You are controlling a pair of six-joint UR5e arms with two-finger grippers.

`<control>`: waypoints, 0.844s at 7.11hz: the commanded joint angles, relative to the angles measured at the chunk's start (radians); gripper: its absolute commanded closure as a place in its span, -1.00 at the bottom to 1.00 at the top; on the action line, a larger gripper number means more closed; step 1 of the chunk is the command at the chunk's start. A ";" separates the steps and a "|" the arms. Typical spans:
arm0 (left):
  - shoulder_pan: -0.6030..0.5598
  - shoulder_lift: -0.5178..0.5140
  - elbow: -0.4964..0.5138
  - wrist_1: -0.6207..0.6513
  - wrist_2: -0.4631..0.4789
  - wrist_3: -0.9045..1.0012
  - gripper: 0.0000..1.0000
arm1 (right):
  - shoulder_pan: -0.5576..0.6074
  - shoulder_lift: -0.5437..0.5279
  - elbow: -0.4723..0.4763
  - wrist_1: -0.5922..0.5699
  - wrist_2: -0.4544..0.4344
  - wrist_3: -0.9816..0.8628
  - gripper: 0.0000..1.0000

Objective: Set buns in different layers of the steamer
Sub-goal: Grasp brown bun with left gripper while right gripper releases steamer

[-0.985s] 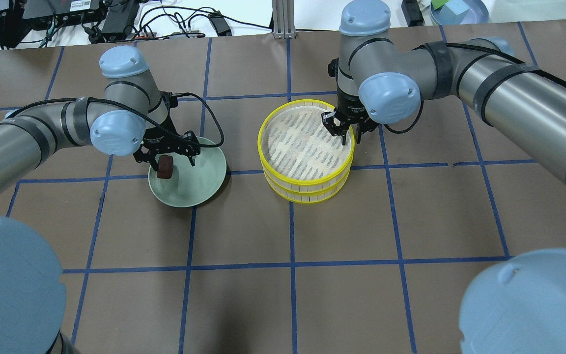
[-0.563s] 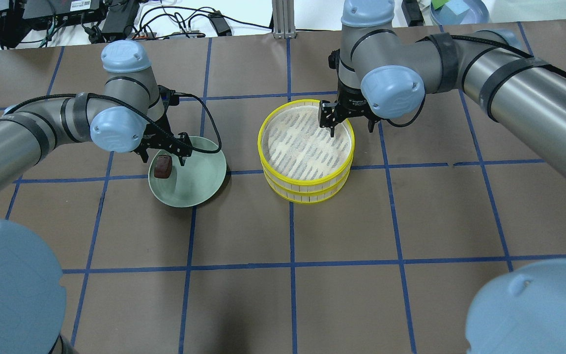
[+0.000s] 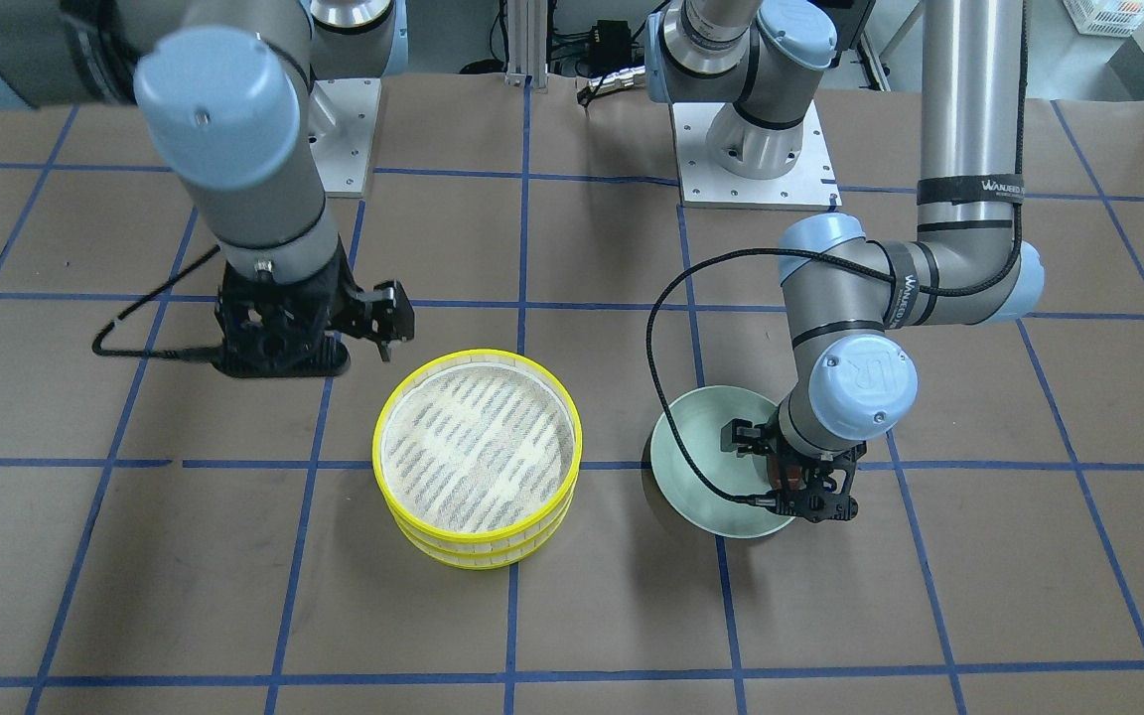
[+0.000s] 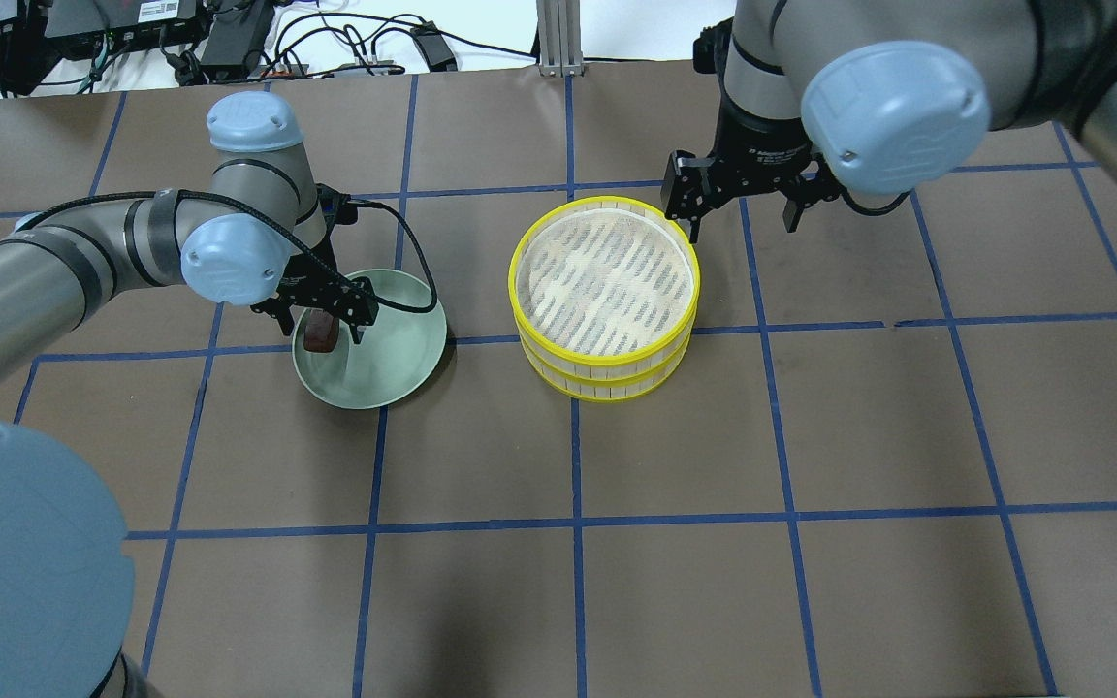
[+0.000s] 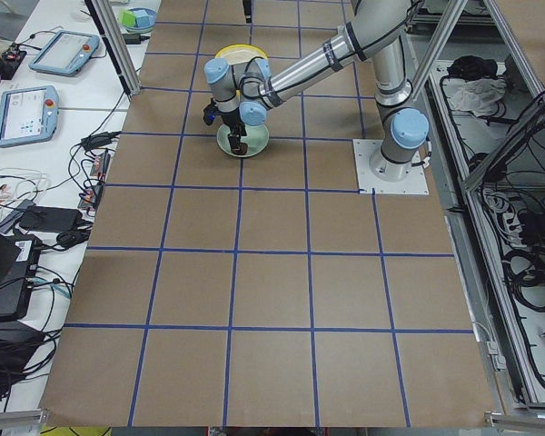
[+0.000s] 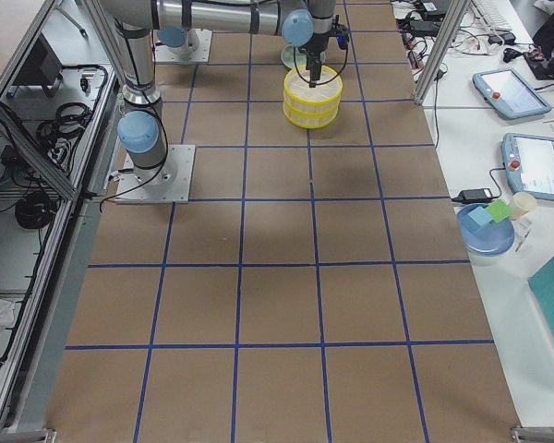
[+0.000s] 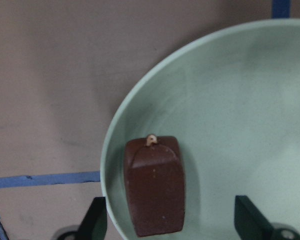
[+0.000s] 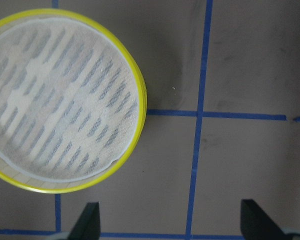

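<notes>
Left gripper (image 4: 320, 322) hangs low over the pale green plate (image 4: 403, 334), jaws spread wide on either side of the dark brown bun (image 7: 155, 187), not gripping it. Right gripper (image 4: 743, 221), also wide open and holding nothing, hovers just past the far rim of the steamer (image 4: 607, 368)
</notes>
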 commanded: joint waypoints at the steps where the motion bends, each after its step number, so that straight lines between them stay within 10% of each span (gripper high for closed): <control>1: 0.001 -0.003 0.003 -0.021 -0.009 0.012 1.00 | -0.002 -0.149 0.015 0.175 0.002 0.016 -1.00; 6: 0.010 0.104 0.151 -0.183 -0.110 -0.016 1.00 | 0.000 -0.153 0.022 0.155 -0.007 -0.002 -1.00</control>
